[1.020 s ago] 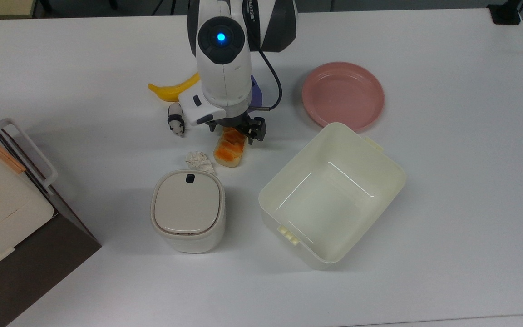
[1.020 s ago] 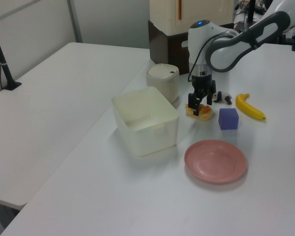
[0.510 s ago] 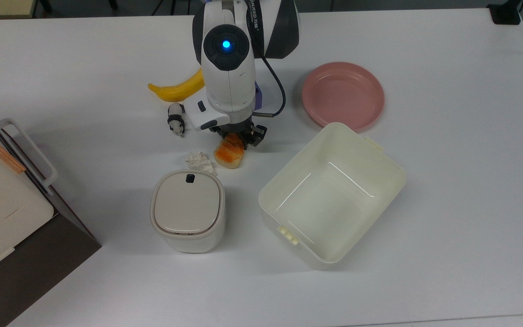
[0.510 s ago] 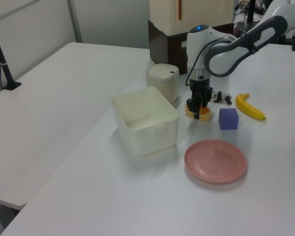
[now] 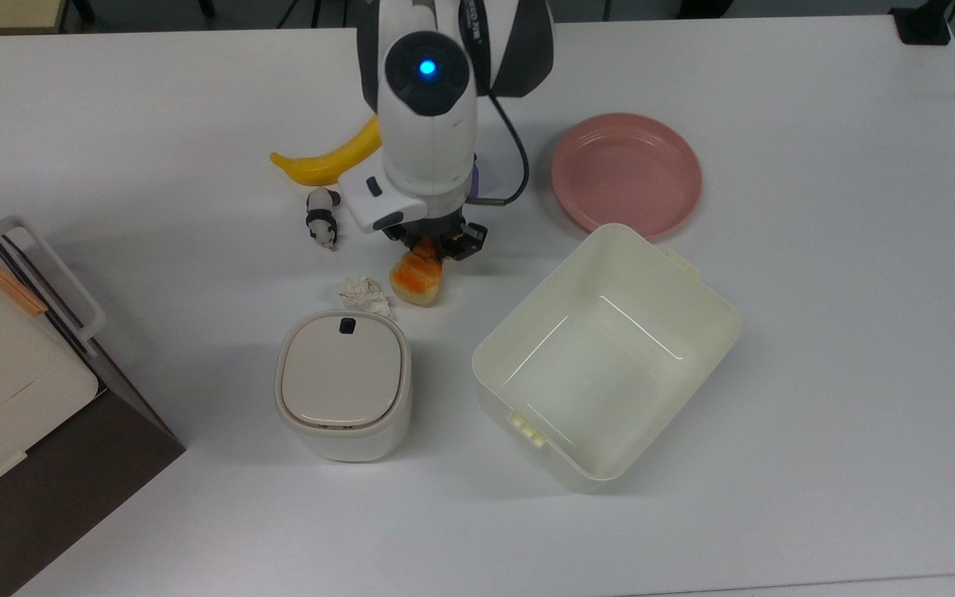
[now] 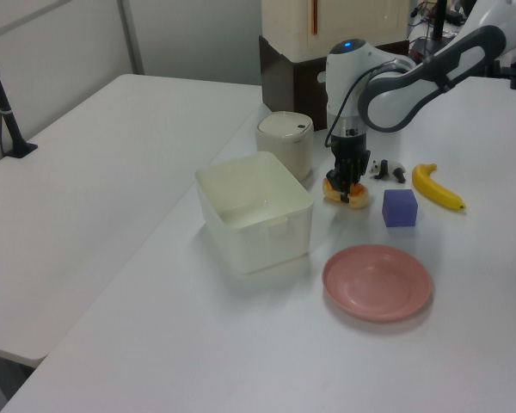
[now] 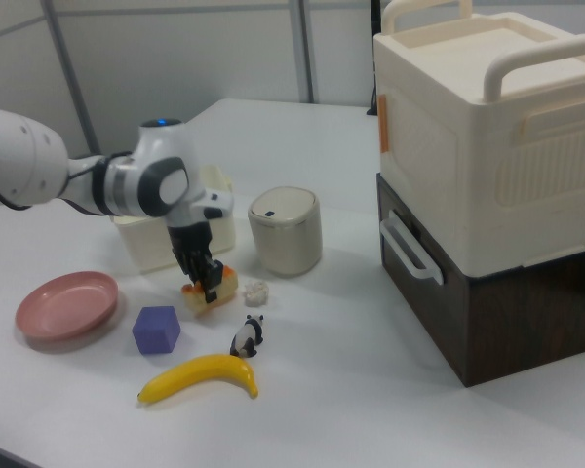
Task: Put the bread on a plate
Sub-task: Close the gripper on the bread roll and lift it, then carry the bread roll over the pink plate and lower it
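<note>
A white tabletop (image 5: 817, 414) carries a pink plate (image 5: 627, 172), a cream tub (image 5: 608, 355), a lidded bin (image 5: 343, 384), bread (image 5: 418, 278), a banana (image 5: 322, 162), a purple cube (image 6: 400, 207), a panda figure (image 5: 321, 217) and a crumpled scrap (image 5: 364, 291).

Light: bright, even, seemingly from overhead.
Shadows: soft, short, beside the cream tub (image 5: 608, 356) and lidded bin (image 5: 343, 384).
Glare: white worktop (image 5: 817, 348) slightly washed out.
Focus: side views mildly soft.
</note>
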